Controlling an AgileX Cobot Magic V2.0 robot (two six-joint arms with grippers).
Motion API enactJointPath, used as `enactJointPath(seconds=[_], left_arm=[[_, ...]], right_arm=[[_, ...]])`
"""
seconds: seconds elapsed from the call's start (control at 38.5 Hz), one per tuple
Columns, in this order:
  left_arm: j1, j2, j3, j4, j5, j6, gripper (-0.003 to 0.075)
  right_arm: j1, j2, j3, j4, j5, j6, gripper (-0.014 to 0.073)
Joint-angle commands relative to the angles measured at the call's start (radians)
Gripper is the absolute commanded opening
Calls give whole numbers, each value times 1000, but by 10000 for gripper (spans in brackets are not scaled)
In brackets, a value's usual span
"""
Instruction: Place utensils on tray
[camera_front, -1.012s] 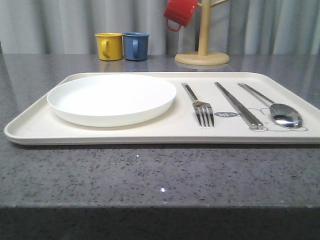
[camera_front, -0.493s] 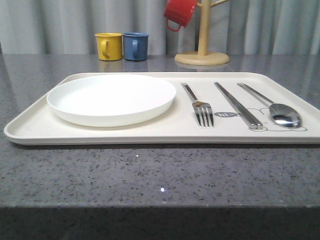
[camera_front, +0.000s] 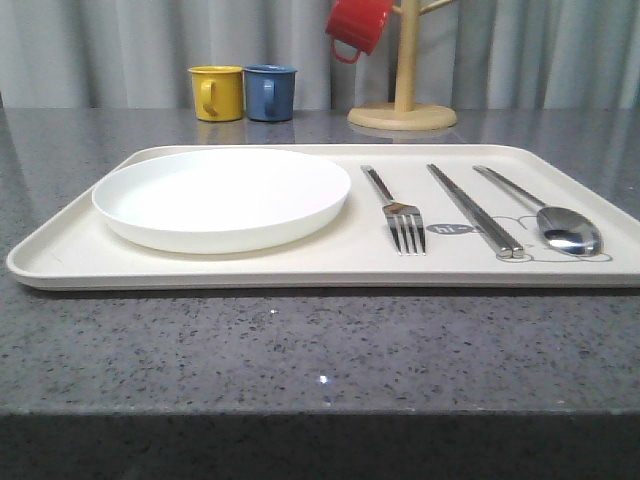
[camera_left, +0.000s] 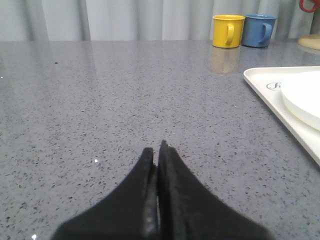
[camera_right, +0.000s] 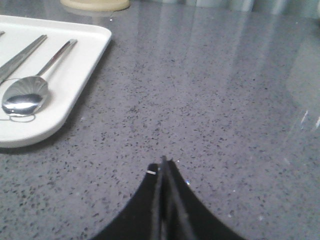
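Note:
The cream tray (camera_front: 70, 262) lies across the grey table. On it, the round white plate (camera_front: 222, 196) rests at the left, then the metal fork (camera_front: 396, 210), the flat chopsticks (camera_front: 474, 209) and the spoon (camera_front: 560, 224) in a row toward the right. My left gripper (camera_left: 156, 152) is shut and empty, low over bare table left of the tray (camera_left: 270, 92) and plate (camera_left: 302, 96). My right gripper (camera_right: 163, 164) is shut and empty over bare table right of the tray (camera_right: 75, 80), with the spoon (camera_right: 25, 95) nearby on it.
A yellow mug (camera_front: 218, 92) and a blue mug (camera_front: 270, 92) stand at the back of the table. A wooden mug tree (camera_front: 403, 112) stands back right with a red mug (camera_front: 357, 24) hanging on it. Grey curtains close off the far side.
The whole front view has shifted very slightly left. The tray's contents keep their places.

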Motion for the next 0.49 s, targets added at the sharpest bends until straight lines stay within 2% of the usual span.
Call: enactJointPath(seconds=[0.0,0.47], left_arm=[[1,-23,3,-2,-89,-9,-18],[1,-23,3,-2,-89,-9,-18]], right_arm=[[-14,-17,-1,7,-96,-13,-120],[-14,-17,-1,7,-88,-13,-120]])
